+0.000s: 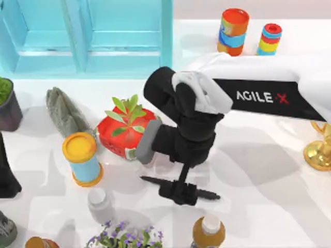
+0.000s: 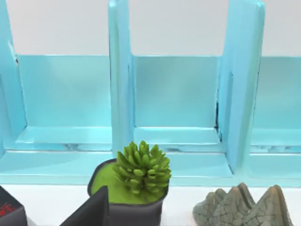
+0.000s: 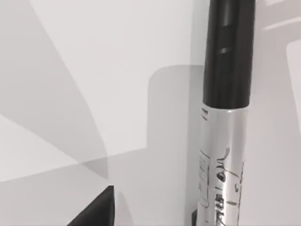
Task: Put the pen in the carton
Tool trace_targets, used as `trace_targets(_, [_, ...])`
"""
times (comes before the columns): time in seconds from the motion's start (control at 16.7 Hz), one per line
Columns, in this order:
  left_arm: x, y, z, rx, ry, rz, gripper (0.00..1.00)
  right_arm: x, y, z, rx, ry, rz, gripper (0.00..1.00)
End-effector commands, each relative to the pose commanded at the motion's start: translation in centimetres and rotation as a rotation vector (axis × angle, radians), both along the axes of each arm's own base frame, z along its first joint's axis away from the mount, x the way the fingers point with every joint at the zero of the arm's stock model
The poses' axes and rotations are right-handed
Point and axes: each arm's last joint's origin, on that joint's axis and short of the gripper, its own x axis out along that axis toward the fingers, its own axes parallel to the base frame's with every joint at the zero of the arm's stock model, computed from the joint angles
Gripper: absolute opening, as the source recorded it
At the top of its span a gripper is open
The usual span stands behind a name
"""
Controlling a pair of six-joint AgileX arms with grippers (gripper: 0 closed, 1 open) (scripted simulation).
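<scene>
Your right gripper (image 1: 179,192) sits low over the pen (image 1: 207,195), jaws open. The pen's slim, glossy black ends with a silvery barrel, lying flat on the white tabletop (image 1: 269,170), long axis left-right. The barrel print's unreadable; the arm (image 1: 269,97) says "AGILE-X".

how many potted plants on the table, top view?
3: green succulent in a dark pot at the left edge, leafy plant in a red pot mid-table, purple-flowered plant at the near edge. Others may lie outside the frame.
</scene>
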Motion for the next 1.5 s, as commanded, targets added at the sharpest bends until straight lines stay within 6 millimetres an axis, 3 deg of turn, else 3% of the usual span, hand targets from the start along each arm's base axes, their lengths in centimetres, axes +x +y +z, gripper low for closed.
trace_targets(0.6, [0.0, 0.0, 0.0, 0.000, 0.000, 0.000, 1.00, 0.0, 0.0, 0.0, 0.000, 0.000, 0.000, 0.02])
trace_targets(1.08, [0.0, 0.0, 0.0, 0.000, 0.000, 0.000, 1.00, 0.0, 0.0, 0.0, 0.000, 0.000, 0.000, 0.00])
trace_targets(1.14, [0.0, 0.0, 0.0, 0.000, 0.000, 0.000, 1.00, 1.0, -0.5, 3.1, 0.008, -0.104, 0.004, 0.00])
trace_targets(1.32, [0.0, 0.0, 0.0, 0.000, 0.000, 0.000, 1.00, 1.3, -0.3, 4.4, 0.014, -0.108, 0.002, 0.00])
trace_targets(1.5, [0.0, 0.0, 0.0, 0.000, 0.000, 0.000, 1.00, 1.5, -0.2, 7.8, 0.012, -0.103, -0.003, 0.00])
